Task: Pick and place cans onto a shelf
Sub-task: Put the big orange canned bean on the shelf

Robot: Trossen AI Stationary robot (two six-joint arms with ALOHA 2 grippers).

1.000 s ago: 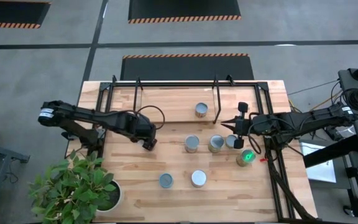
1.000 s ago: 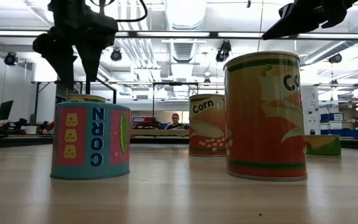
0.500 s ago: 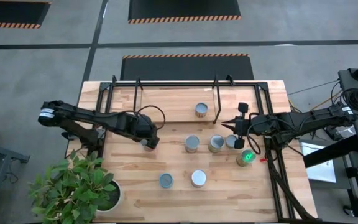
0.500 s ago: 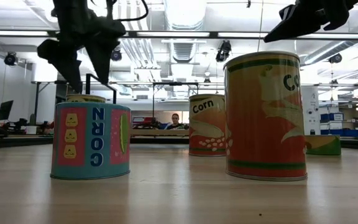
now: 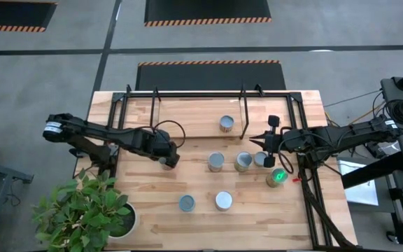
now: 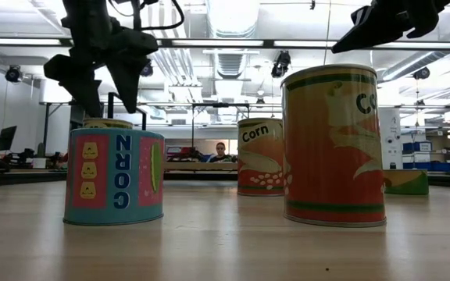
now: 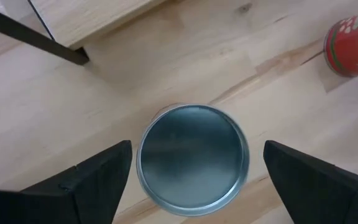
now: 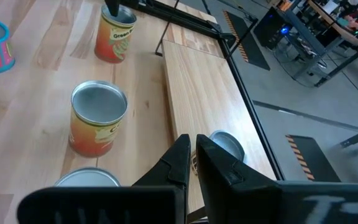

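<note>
Left gripper (image 7: 191,171) hangs wide open over a sealed can (image 7: 193,158), centre frame. From above, that can is hidden under the gripper (left of centre); one can (image 5: 227,124) stands on the shelf (image 5: 187,115), upper middle. Right gripper (image 8: 191,163), centre-right, fingers nearly closed, empty, beside more cans (image 5: 243,162).

You see a pale, matt, grained wooden table (image 5: 152,217). The can (image 7: 192,158) under your left gripper (image 7: 194,171) has a dull brushed metal lid. Near cans (image 6: 333,144) wear glossy printed paper labels. The shelf (image 8: 197,93) pairs smooth light wood with matt black metal rods.
</note>
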